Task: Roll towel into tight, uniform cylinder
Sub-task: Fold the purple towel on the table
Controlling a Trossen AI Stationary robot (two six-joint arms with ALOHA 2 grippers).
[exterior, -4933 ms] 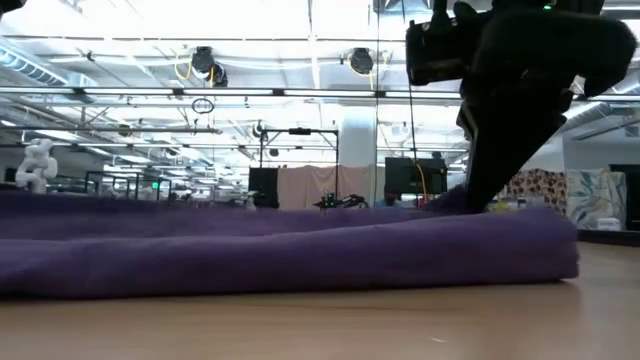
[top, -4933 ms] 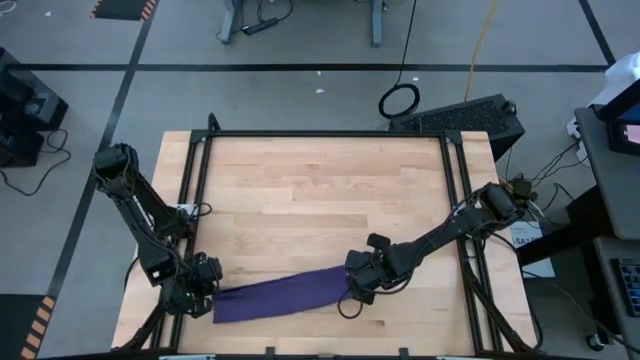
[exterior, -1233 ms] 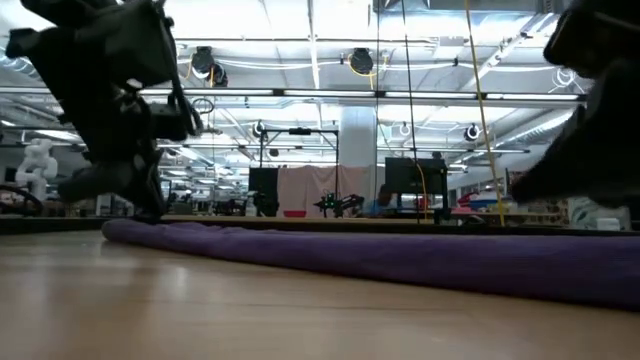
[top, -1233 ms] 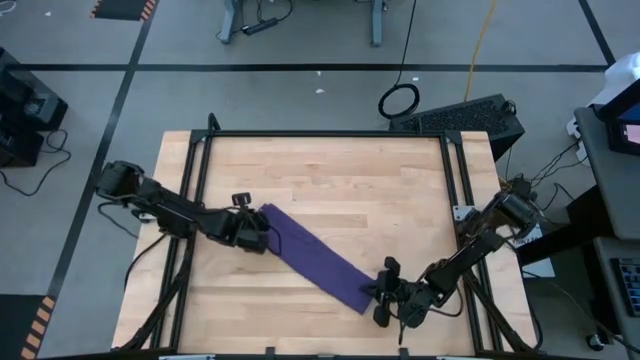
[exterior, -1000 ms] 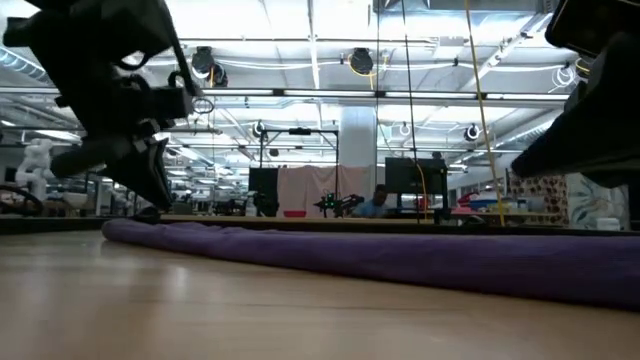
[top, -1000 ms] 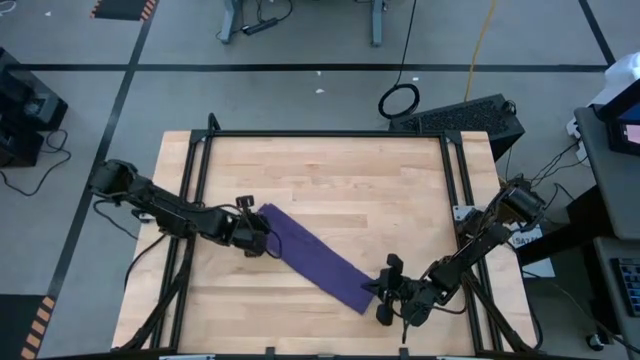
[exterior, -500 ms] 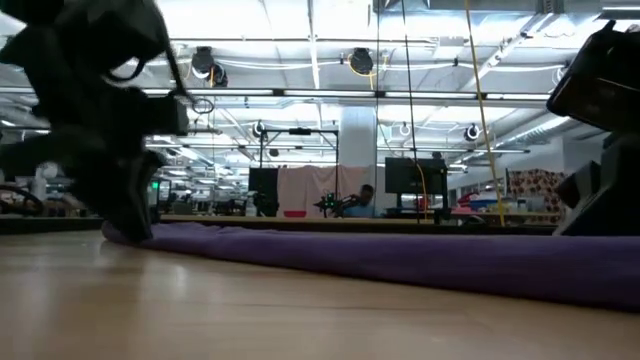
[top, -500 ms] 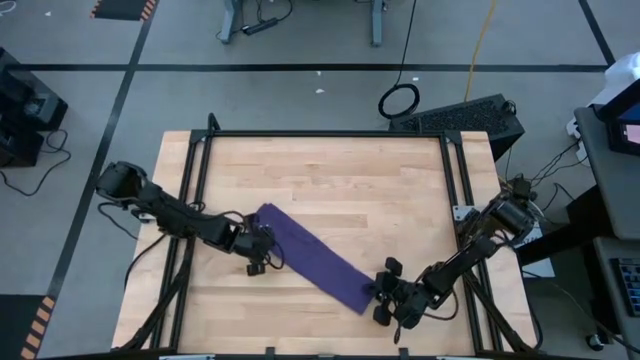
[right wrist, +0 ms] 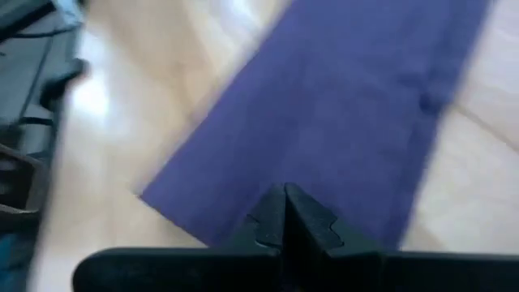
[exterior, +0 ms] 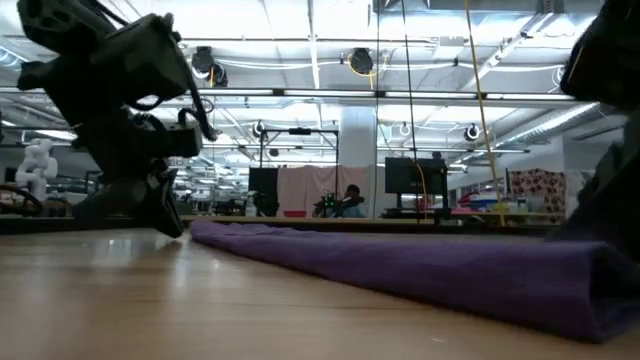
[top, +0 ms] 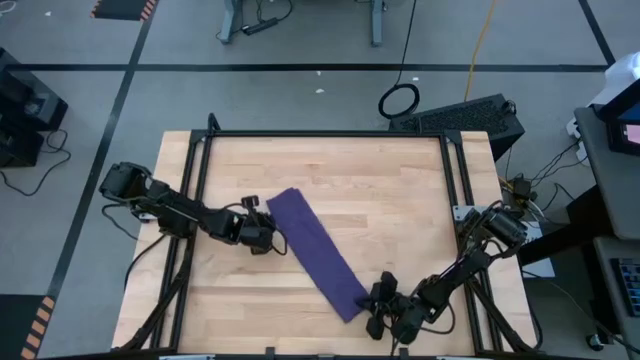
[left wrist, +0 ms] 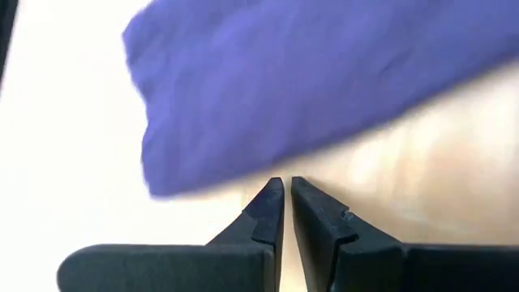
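Towel [top: 316, 251] lies diagonal, a gripper at each end

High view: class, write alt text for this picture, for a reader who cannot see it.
A folded purple towel lies as a long diagonal strip on a wooden table. The left gripper is beside the strip's far end, while the right gripper is at its near end.

Purple towel [top: 316, 251] flat on wooden table [top: 380, 190]
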